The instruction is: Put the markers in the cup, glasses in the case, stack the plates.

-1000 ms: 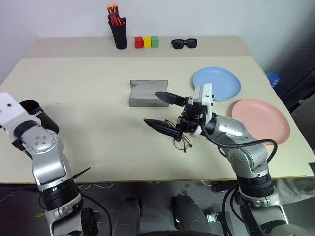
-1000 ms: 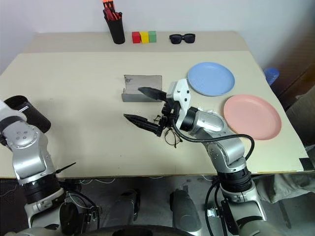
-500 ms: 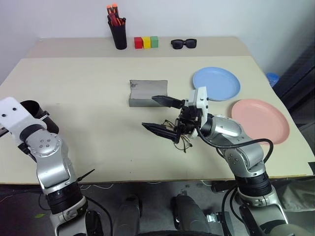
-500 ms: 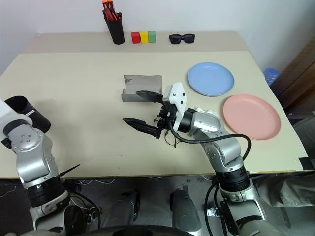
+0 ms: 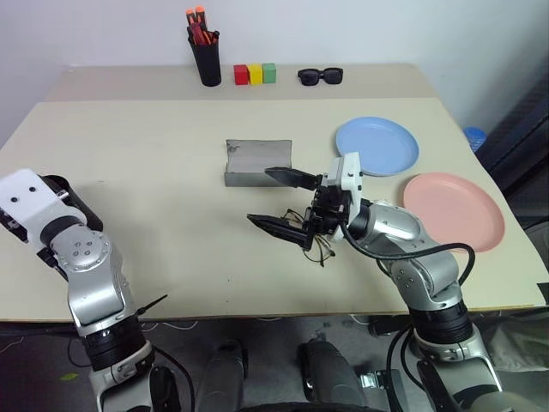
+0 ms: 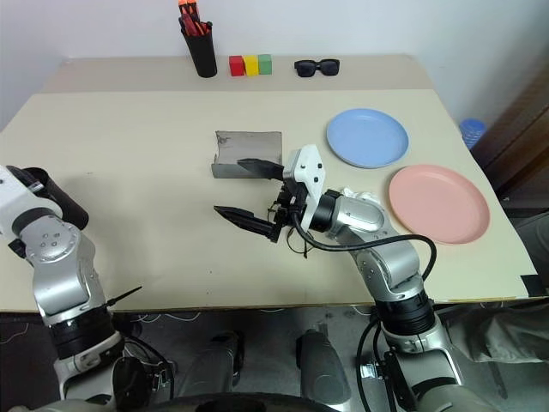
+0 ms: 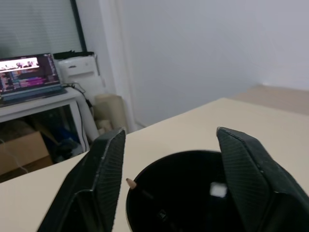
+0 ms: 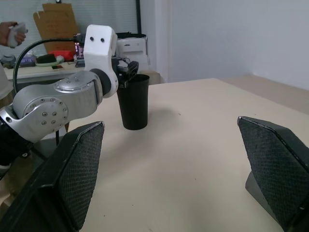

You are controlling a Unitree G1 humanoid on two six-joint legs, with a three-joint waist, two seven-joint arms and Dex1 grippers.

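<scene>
The left gripper [image 7: 166,186] is standing released directly above the cup [image 8: 133,102] at the surface's [image 5: 154,163] left edge; a marker tip [image 7: 130,182] is showing inside the rim, though the interior is too dark to count markers. The right gripper [image 5: 283,199] is hanging spread wide over the glasses [image 5: 316,245], which are lying on the surface just short of the open case [image 5: 257,163]. The marker step is just ending. The next move calls for lowering and clenching on the thin frame, then carrying it into the case. The blue plate [image 5: 377,146] and pink plate [image 5: 455,210] are lying side by side, unstacked.
</scene>
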